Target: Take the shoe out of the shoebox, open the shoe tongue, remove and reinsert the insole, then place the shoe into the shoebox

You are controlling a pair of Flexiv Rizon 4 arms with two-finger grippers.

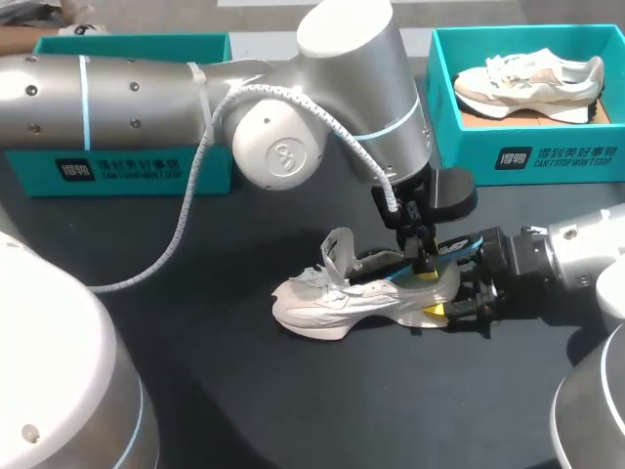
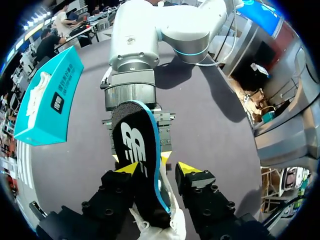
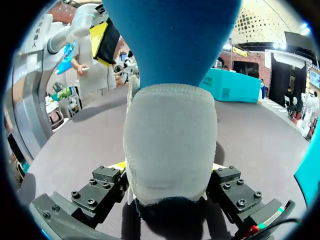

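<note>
Two shoes, two shoeboxes, one insole. The white shoe [image 1: 342, 303] stands on its sole near the middle of the dark table [image 1: 244, 391]. Its long axis runs across the table, with the toe toward the robot's left and the heel toward its right. The tongue [image 1: 339, 249] is lifted upright.

The right gripper [image 3: 169, 170] is clamped on the heel, one finger on each side. The black, blue-edged insole [image 2: 135, 145] slants up out of the shoe opening and over the heel, along the shoe's axis. It passes through the left gripper [image 2: 157, 168], which hangs above the opening; whether that gripper grips it cannot be told.

At the far edge are the left shoebox [image 1: 127, 171] and the right shoebox [image 1: 547, 161]. The right one holds the second shoe [image 1: 527, 83], also toe-left.
</note>
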